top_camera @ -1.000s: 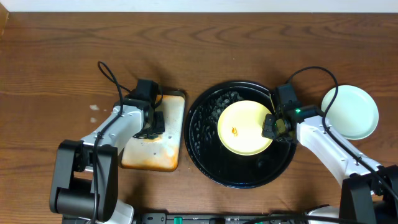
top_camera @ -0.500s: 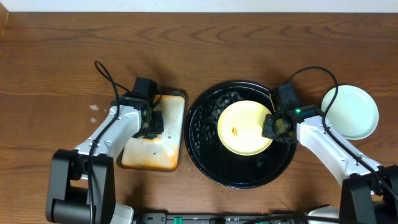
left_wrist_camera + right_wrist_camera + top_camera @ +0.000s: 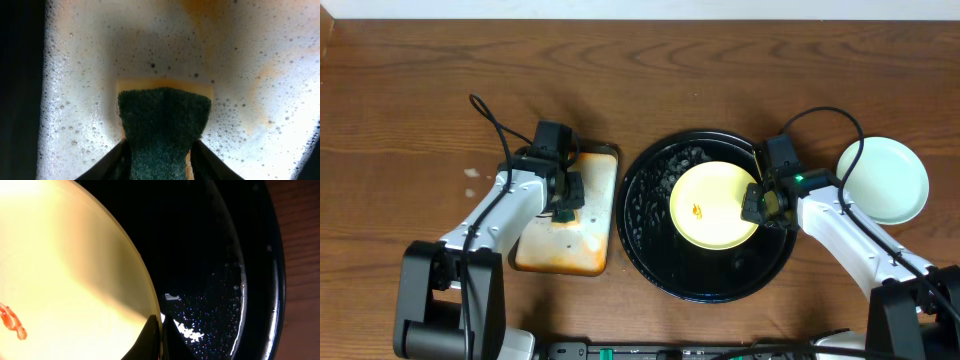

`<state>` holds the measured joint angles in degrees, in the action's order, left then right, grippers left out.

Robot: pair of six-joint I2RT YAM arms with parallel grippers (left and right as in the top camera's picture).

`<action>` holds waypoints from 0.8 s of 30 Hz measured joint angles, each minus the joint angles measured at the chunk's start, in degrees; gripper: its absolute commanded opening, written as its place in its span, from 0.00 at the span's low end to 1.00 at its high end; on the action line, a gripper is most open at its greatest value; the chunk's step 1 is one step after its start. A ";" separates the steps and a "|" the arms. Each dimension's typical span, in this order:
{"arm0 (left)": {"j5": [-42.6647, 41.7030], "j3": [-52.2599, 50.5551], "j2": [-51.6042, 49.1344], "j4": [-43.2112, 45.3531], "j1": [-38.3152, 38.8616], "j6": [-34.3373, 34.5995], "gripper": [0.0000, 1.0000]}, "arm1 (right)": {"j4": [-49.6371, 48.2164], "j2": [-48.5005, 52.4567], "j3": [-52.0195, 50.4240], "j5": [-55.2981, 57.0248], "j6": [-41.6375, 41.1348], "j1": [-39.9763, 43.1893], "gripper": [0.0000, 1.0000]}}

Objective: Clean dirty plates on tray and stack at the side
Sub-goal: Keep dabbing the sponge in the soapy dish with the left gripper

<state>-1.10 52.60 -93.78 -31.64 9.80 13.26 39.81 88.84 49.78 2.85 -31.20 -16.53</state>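
Observation:
A pale yellow plate (image 3: 712, 205) with an orange speck (image 3: 697, 211) sits in the large round black tray (image 3: 708, 280). My right gripper (image 3: 757, 203) is shut on the plate's right rim; the right wrist view shows the fingers (image 3: 160, 335) pinching the yellow plate's edge (image 3: 75, 280) over the wet tray (image 3: 220, 255). A pale mint-green plate (image 3: 883, 180) lies on the table at the right. My left gripper (image 3: 563, 200) is shut on a dark green sponge (image 3: 162, 130) over the foamy orange-stained rectangular tray (image 3: 565, 235). Only these two plates are in view.
The rectangular tray's soapy foam (image 3: 250, 75) fills the left wrist view. Black cables run from both arms. Bare brown table lies behind and to the far left.
My left gripper with the sponge has moved slightly toward the back of the rectangular tray. The right gripper and yellow plate have not moved.

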 measured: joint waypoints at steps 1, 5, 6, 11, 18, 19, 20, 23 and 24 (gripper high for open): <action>0.02 -0.07 -0.07 0.15 0.00 0.02 0.34 | 0.00 0.00 0.00 0.00 0.00 0.00 0.01; -0.02 -0.09 -0.28 0.61 0.00 -0.04 0.32 | 0.00 0.00 0.00 0.00 0.00 0.00 0.01; -0.02 -0.09 -0.28 0.61 0.00 -0.02 0.33 | 0.00 0.00 0.00 0.00 0.02 0.00 0.01; 0.00 -0.55 -0.31 1.07 0.00 -0.02 0.32 | 0.00 0.00 0.00 0.00 0.00 0.00 0.01; 0.00 -0.76 -2.47 1.55 0.00 -0.22 0.21 | 0.00 0.00 0.00 0.00 0.00 0.00 0.01; 0.00 -0.76 -2.69 1.64 0.00 -0.09 0.19 | 0.00 0.00 0.00 0.00 0.00 0.00 0.01; 0.00 -0.76 -2.86 1.68 0.00 -0.24 0.12 | 0.00 0.00 0.00 0.00 0.00 0.00 0.01; 0.00 -0.76 -2.89 1.70 0.00 -0.07 0.08 | 0.00 0.00 0.00 0.00 0.02 0.00 0.01; 0.00 -0.76 -2.89 1.70 0.00 -0.17 0.07 | 0.00 0.00 0.00 0.00 0.00 0.00 0.01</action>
<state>-1.10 51.83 -96.66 -29.93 9.80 13.08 39.81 88.84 49.78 2.85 -31.20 -16.53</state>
